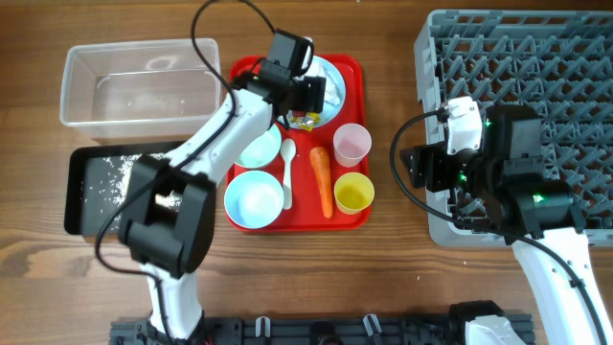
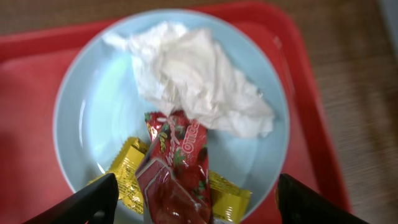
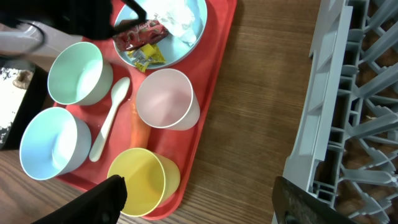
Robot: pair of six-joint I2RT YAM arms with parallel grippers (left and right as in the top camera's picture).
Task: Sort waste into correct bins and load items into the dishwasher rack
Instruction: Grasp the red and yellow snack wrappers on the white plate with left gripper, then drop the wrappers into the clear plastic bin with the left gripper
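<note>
Left gripper [image 2: 198,186] jaws are held spread astride the red-white wrapper [image 2: 177,165] on the light blue plate [image 2: 93,106], right gripper [image 3: 199,186] jaws spread and empty; the crumpled wrapper may be pinched by one edge and dropped in transit.

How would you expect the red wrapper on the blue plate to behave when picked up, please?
Probably floppy and very light: the red wrapper looks like thin, creased film. Its gloss suggests it could slip from a pinch. It overlaps the yellow wrapper and touches the white tissue, so either might drag along.
</note>
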